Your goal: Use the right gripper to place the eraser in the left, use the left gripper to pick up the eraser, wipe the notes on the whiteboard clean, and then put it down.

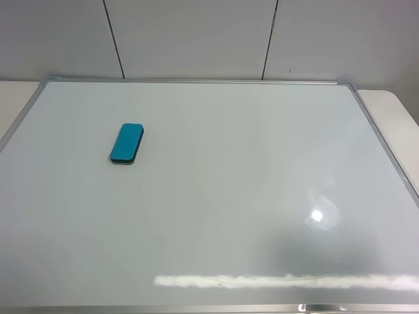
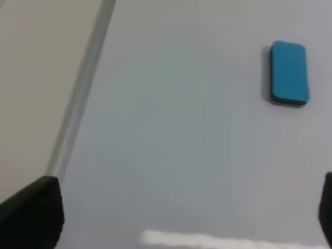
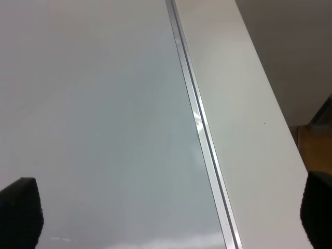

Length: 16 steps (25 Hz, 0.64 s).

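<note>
The teal-blue eraser (image 1: pixel 126 143) lies flat on the left part of the whiteboard (image 1: pixel 229 183), touched by no gripper. It also shows in the left wrist view (image 2: pixel 289 73), well away from the fingertips. The left gripper (image 2: pixel 189 215) is open and empty, with one fingertip (image 2: pixel 32 210) near the board's silver frame (image 2: pixel 80 98). The right gripper (image 3: pixel 168 215) is open and empty over the board's right frame (image 3: pixel 199 124). No red notes show on the board. Neither arm shows in the exterior high view.
The whiteboard lies on a pale table (image 1: pixel 393 108) that shows past its right frame. A tiled wall (image 1: pixel 196 36) stands behind. Light glare (image 1: pixel 317 215) sits on the board's lower right.
</note>
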Tool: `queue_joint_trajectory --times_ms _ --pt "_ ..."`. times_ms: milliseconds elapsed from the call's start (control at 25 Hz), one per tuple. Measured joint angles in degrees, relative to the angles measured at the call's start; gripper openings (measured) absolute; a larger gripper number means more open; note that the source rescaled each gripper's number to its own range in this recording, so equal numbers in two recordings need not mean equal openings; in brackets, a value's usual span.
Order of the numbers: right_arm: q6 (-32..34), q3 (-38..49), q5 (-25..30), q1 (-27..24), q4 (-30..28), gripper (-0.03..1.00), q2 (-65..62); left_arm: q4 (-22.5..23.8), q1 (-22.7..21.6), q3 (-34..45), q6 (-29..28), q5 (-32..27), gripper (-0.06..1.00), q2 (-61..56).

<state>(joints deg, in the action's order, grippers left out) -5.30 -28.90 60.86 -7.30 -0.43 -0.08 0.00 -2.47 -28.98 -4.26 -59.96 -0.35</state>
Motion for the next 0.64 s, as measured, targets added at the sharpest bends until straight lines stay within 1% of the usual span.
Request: queue_joint_trajectory --times_ms 120,200,520,640 --pt "0.00 0.00 0.00 0.00 0.00 1.00 0.00 0.00 1.96 0.00 0.00 0.00 1.00 0.00" --pt "0.00 0.00 0.00 0.00 0.00 1.00 0.00 0.00 2.25 0.00 0.00 0.00 1.00 0.00" --pt "0.00 0.00 0.00 0.00 0.00 1.00 0.00 0.00 2.22 0.00 0.00 0.00 1.00 0.00" --pt "0.00 0.00 0.00 0.00 0.00 1.00 0.00 0.00 1.26 0.00 0.01 0.00 1.00 0.00"
